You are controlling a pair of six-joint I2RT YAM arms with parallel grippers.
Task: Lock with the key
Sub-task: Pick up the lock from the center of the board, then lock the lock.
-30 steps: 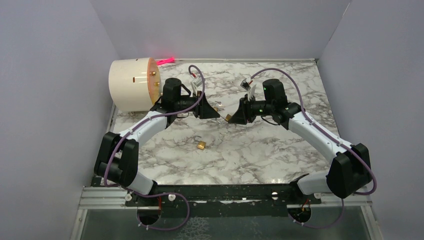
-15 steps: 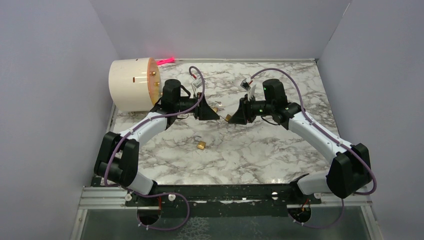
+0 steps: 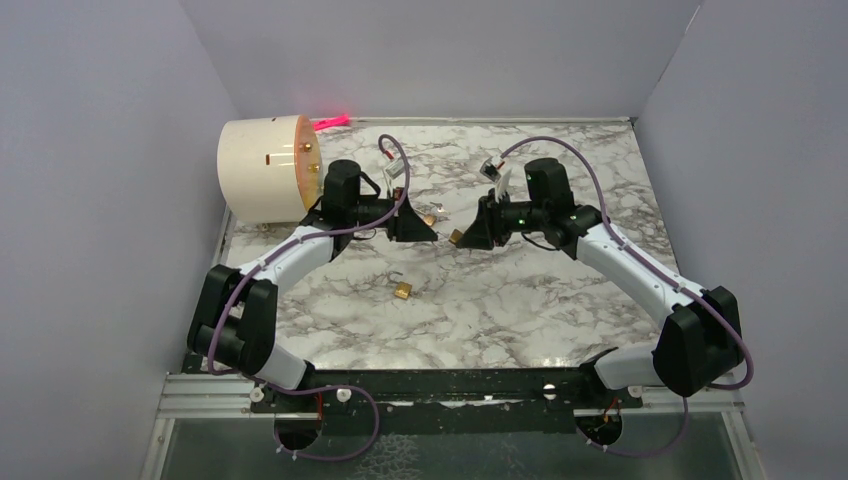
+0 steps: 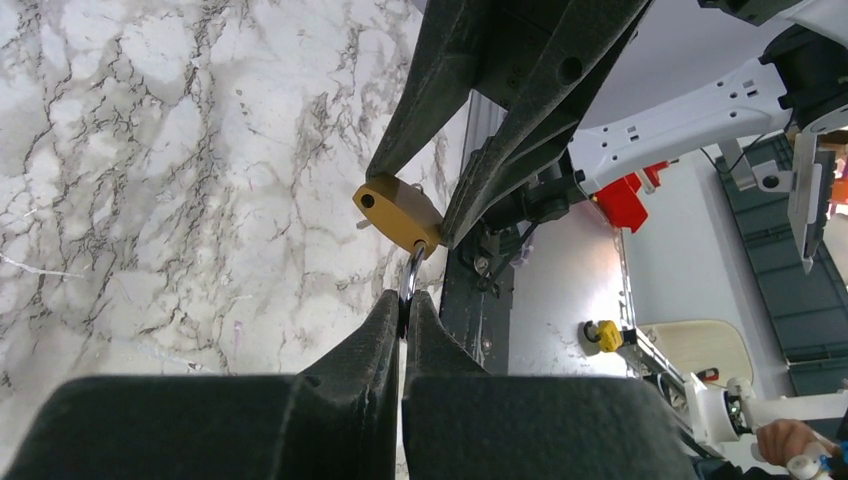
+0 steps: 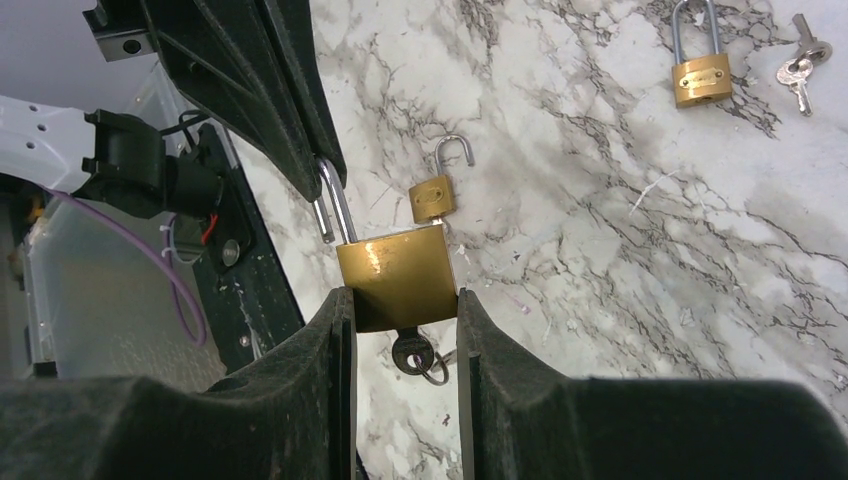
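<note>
The left gripper (image 4: 403,298) is pressed together on the shackle (image 4: 411,268) of the brass padlock (image 5: 393,272), whose body is pinched by the right gripper (image 5: 398,300) above the marble table (image 5: 600,200), with the key (image 5: 411,352) inserted beneath. The shackle should be turned round over the empty hole, then pushed in. A second ago the left jaws were spread.

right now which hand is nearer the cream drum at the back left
Left. The left hand is a short way right of the cream drum; the right hand is farther right again, past the left hand, both meeting at the padlock.
</note>
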